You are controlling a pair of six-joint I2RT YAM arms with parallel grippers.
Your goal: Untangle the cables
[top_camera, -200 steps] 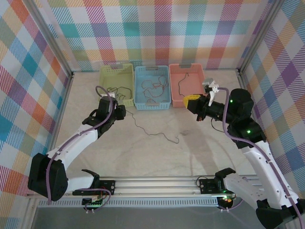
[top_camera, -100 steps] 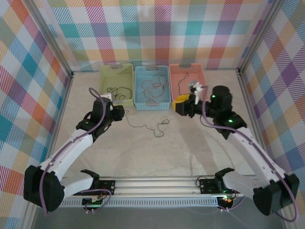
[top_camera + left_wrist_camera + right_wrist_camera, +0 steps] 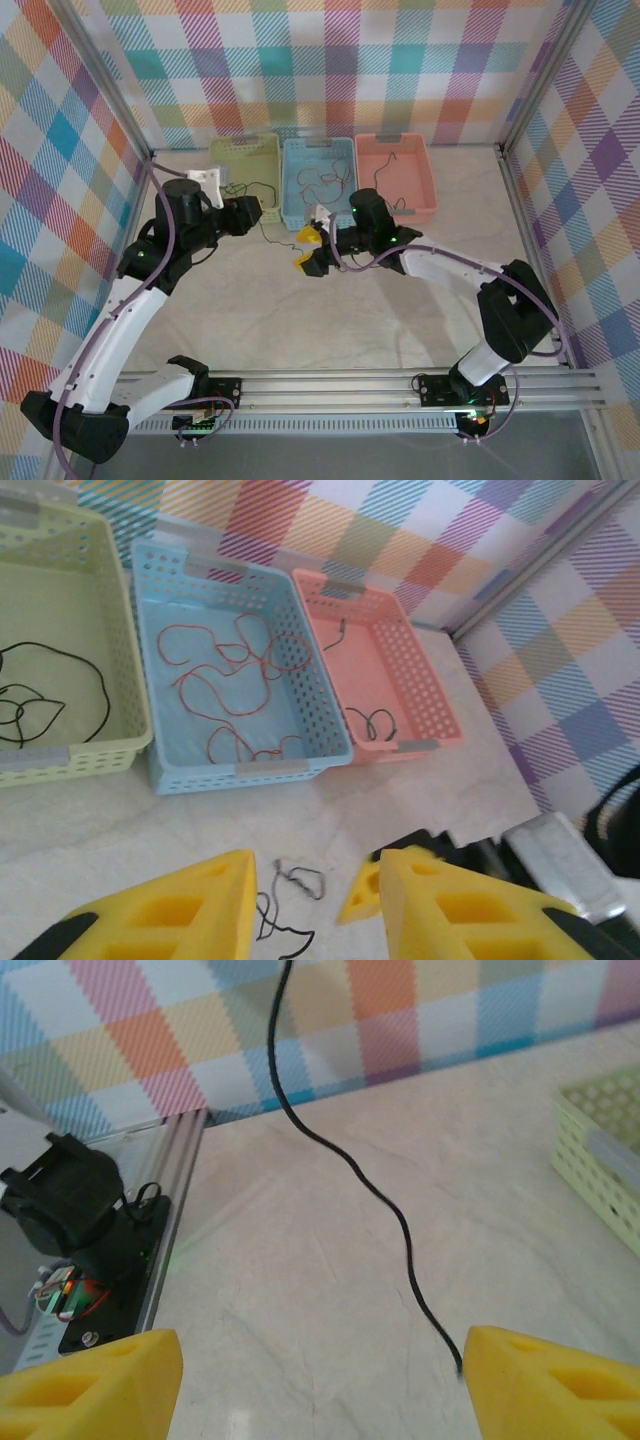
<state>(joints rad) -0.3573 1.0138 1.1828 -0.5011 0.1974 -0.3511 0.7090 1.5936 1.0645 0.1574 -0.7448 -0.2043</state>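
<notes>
Cable [image 3: 400, 1222] runs over table [image 3: 350, 330] between left gripper [image 3: 315, 875], half open with no clear hold, and right gripper [image 3: 320, 1360], wide open and empty; pick step probably, next needs a pinch on the thin strand.

Green basket [image 3: 132, 685], blue basket [image 3: 326, 698], pink basket [image 3: 424, 683] — black cable [image 3: 408, 1245], orange-red cable [image 3: 237, 675] — pastel-checked walls [image 3: 330, 530], pale marbled table [image 3: 120, 820].

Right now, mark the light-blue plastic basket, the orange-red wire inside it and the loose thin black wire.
Light-blue perforated plastic basket [image 3: 195, 780]: left wrist view, near wall.
Thin orange-red wire [image 3: 232, 660]: left wrist view, middle of its loops.
Thin black wire [image 3: 408, 1250]: right wrist view, mid-length.
</notes>
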